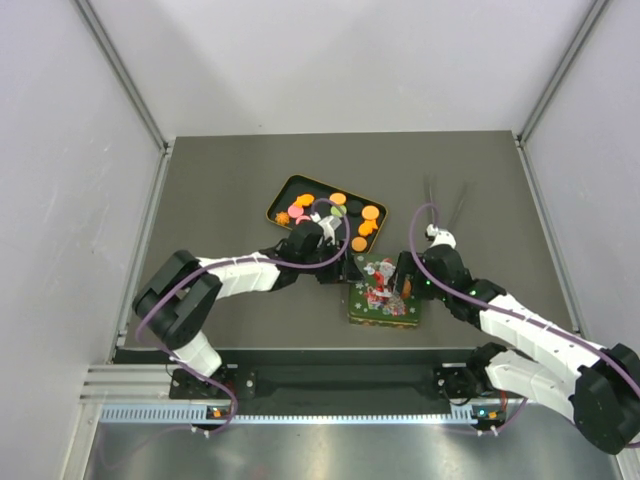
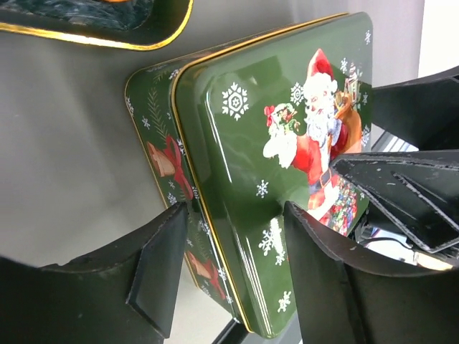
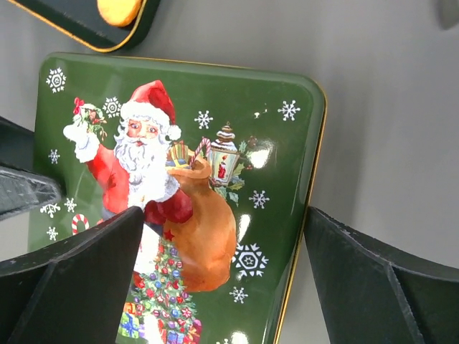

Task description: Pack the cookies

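Cookies point(image 1: 370, 212) wait in the tray point(image 1: 282, 197); looks like the opening step (lid point(image 3: 272, 143) on the tin point(image 2: 163, 161)). Left hand point(image 2: 237, 265) and right hand point(image 3: 222, 287) straddle it, spread; next: pinch, lift.

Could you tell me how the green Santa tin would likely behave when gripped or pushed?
The green rectangular metal Santa tin looks rigid, so it should keep its shape. Its glossy, reflective lid may slip between jaws. Lying flat and low on the grey table, it would probably slide rather than tip.
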